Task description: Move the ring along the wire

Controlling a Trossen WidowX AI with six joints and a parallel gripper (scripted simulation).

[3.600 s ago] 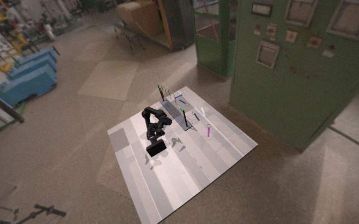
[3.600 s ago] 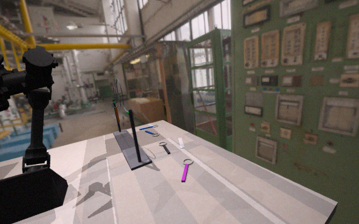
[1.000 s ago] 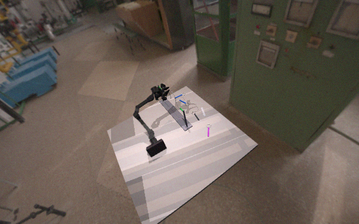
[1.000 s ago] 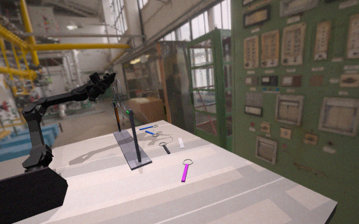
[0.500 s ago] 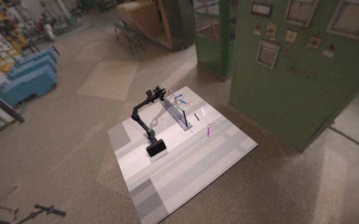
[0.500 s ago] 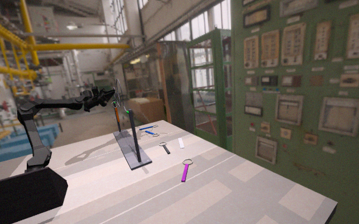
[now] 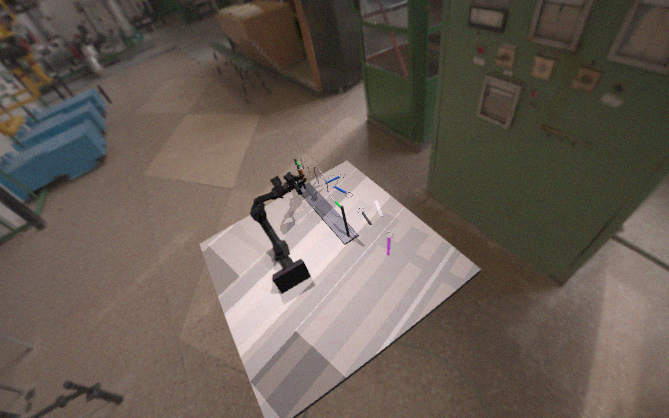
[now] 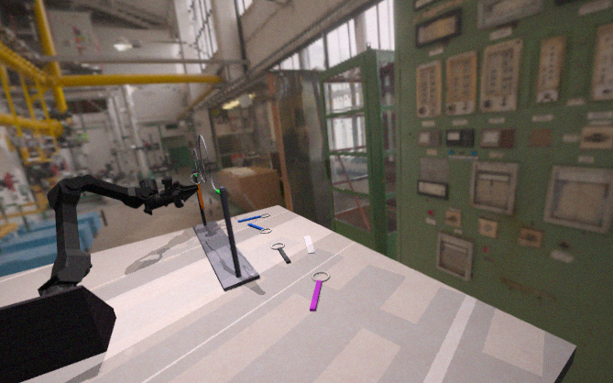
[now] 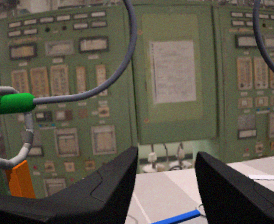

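While the gripper is partly open and holds nothing, it should shift toward 9 o'clock in the wrist view until the orange handle lies between the fingers, staying below the grey wire. The ring hangs on the green part by the far post. Its handle points straight down at 6 o'clock, long axis vertical.
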